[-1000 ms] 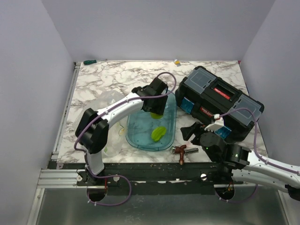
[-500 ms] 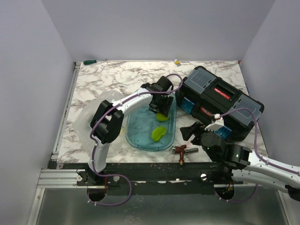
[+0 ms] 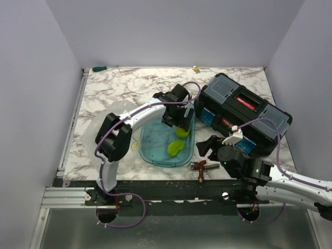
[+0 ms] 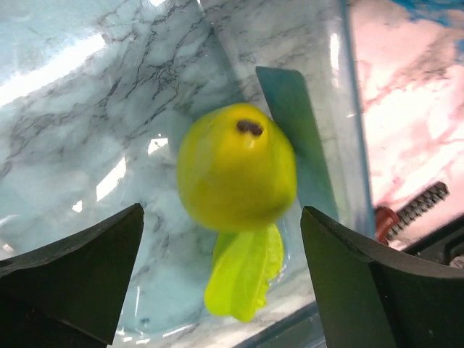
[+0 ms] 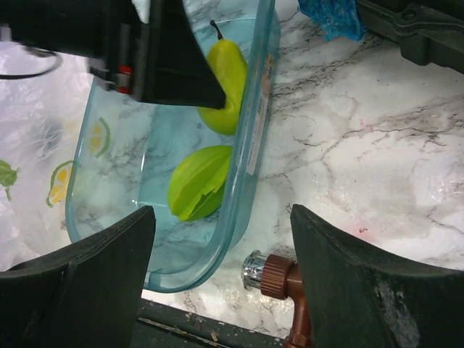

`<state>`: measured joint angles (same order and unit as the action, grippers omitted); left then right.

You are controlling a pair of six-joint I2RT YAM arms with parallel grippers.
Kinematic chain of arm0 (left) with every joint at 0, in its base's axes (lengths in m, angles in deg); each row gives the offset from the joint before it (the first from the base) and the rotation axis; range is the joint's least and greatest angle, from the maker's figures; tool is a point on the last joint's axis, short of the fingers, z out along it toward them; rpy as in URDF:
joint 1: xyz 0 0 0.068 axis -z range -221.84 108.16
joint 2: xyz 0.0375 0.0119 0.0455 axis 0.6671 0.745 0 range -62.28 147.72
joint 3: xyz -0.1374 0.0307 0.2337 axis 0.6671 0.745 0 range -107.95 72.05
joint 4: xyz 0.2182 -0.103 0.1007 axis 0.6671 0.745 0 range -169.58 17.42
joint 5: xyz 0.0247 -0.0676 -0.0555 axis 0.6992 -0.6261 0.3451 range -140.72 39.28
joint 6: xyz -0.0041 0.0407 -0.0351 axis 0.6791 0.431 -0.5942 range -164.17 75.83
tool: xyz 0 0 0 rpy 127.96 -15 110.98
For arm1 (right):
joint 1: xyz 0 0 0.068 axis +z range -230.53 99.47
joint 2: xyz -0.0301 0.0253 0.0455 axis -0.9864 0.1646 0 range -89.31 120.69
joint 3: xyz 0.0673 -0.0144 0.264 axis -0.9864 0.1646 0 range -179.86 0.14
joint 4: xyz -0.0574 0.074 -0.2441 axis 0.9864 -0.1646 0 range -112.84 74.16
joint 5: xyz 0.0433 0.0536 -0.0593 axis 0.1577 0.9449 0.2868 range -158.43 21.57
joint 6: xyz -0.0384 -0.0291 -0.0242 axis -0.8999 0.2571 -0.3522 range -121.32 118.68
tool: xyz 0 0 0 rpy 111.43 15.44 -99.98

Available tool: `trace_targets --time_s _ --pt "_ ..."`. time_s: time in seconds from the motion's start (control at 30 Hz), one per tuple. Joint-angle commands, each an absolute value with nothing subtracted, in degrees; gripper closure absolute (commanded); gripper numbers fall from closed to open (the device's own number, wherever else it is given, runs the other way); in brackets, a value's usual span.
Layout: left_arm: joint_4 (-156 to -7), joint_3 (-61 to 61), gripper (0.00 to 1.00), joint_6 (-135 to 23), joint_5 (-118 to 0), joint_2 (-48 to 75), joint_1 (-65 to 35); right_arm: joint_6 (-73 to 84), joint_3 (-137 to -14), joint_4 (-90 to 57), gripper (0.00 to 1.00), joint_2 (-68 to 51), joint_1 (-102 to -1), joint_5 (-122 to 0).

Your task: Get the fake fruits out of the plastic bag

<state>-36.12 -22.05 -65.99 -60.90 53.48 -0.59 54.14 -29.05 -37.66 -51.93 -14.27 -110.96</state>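
My left gripper (image 3: 175,115) is open above the far end of the teal tray (image 3: 148,150). A yellow-green pear (image 3: 181,132) lies free in the tray just below the jaws and is blurred in the left wrist view (image 4: 235,174). A light green ribbed fruit (image 3: 175,147) lies in the tray nearer me; it also shows in the left wrist view (image 4: 246,272) and the right wrist view (image 5: 197,181). The clear plastic bag (image 3: 120,108) lies left of the tray, partly under the left arm. My right gripper (image 3: 210,145) is open and empty, right of the tray.
A copper fitting (image 3: 201,167) lies on the marble by the tray's near right corner, between the right fingers in the right wrist view (image 5: 279,275). A black toolbox (image 3: 244,111) stands at the right. A small green object (image 3: 98,68) lies at the back edge.
The left gripper carried the pear to the right over the tray and let it go; the pear now lies in the tray. The right gripper has shifted slightly left.
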Motion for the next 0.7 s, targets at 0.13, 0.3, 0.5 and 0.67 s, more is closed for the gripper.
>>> trace_targets --time_s 0.13,0.3,0.5,0.67 --pt "-34.41 -15.77 0.12 -65.7 -61.57 25.18 -0.7 53.24 -28.92 -32.29 0.22 -49.12 -14.36 -109.13" --pt "-39.88 -1.28 0.12 -67.78 -62.5 7.04 -0.53 51.6 -29.75 -27.59 0.22 -42.96 -14.33 -106.64" --pt "-41.62 9.93 0.13 -70.67 -57.4 -12.24 -0.43 48.76 -30.64 -19.61 0.22 -36.12 -14.29 -101.26" --pt "-40.88 14.77 0.14 -72.03 -48.51 -25.23 -0.36 41.64 -32.0 -10.38 0.18 -31.62 -14.35 -94.11"
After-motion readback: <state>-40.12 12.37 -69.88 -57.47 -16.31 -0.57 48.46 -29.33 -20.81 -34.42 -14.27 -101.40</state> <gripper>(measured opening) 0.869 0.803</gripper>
